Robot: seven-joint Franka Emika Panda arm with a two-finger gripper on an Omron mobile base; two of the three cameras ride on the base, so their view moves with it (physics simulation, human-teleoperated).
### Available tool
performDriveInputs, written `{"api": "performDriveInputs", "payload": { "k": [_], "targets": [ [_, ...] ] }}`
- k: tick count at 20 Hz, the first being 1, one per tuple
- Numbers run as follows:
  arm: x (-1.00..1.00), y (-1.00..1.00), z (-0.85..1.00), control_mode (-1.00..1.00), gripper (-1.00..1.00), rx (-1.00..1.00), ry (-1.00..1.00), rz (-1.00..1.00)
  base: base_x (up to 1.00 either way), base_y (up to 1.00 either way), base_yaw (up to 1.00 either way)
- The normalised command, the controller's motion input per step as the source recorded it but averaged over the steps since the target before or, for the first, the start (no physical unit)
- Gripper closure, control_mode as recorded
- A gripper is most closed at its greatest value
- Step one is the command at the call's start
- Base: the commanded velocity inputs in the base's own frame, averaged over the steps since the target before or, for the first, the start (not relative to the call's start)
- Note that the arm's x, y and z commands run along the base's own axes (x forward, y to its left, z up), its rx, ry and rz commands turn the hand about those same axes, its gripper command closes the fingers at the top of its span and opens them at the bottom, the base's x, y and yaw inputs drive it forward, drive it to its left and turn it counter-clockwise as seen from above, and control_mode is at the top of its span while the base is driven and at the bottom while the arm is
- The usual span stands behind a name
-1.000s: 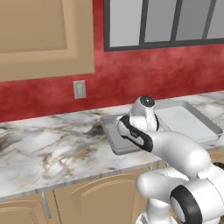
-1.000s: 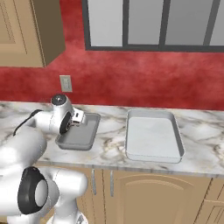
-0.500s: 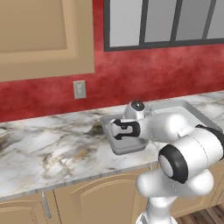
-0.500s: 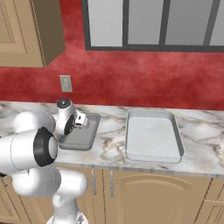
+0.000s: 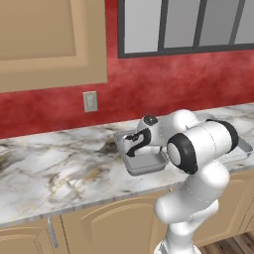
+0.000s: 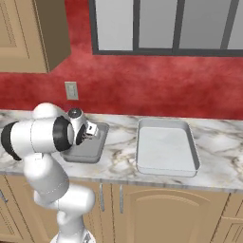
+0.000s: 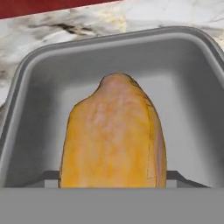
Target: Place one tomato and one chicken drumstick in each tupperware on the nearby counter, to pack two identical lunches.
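The gripper (image 5: 130,148) was hanging low over the small grey tupperware (image 5: 144,159) on the marble counter (image 5: 54,168), and in the hand view the chicken drumstick (image 7: 114,135) sat right up against the camera, rising from between the fingertips and blocking them partly. So honestly I couldn't tell from the pictures whether the jaws were clamped on it or just parked around it. It looked like it was being carried or lowered in, but that's my read, not something I could see.

Behind and below the drumstick was the bare floor of the tupperware (image 7: 192,113), with its far wall straight ahead of the hand. No tomato was visible in what the drumstick left uncovered. The second, bigger tupperware (image 6: 166,146) sat well off to one side of the gripper, further along the counter, and it looked unfilled.

On handling: I'd guess the drumstick was fairly light but awkward. It was rounded, tapered, and had a smooth glossy skin, so likely slippery and prone to twisting in a pinch. Probably firm enough not to squash. I'd have taken hold across the thick meaty middle, not the narrow end, so it couldn't swing. A release close above the tupperware floor seemed safest, since a rounded piece could roll toward a wall.
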Motion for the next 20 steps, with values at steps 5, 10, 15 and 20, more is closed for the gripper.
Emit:
{"api": "performDriveInputs", "payload": {
  "k": [5, 10, 15, 20],
  "targets": [
    [0.36, 0.00, -0.05, -1.00, -1.00, 0.00, 0.00, -0.02, 0.00, 0.00, 0.00],
    [-0.58, -0.04, 0.51, -1.00, -1.00, 0.00, -0.06, -0.02, 0.00, 0.00, 0.00],
    [-0.67, -0.24, 0.99, -1.00, -1.00, 0.00, -0.11, 0.00, 0.00, 0.00, 0.00],
    [-0.38, -0.24, 1.00, -1.00, -1.00, 0.00, -0.02, -0.01, 0.00, 0.00, 0.00]
  ]
}}
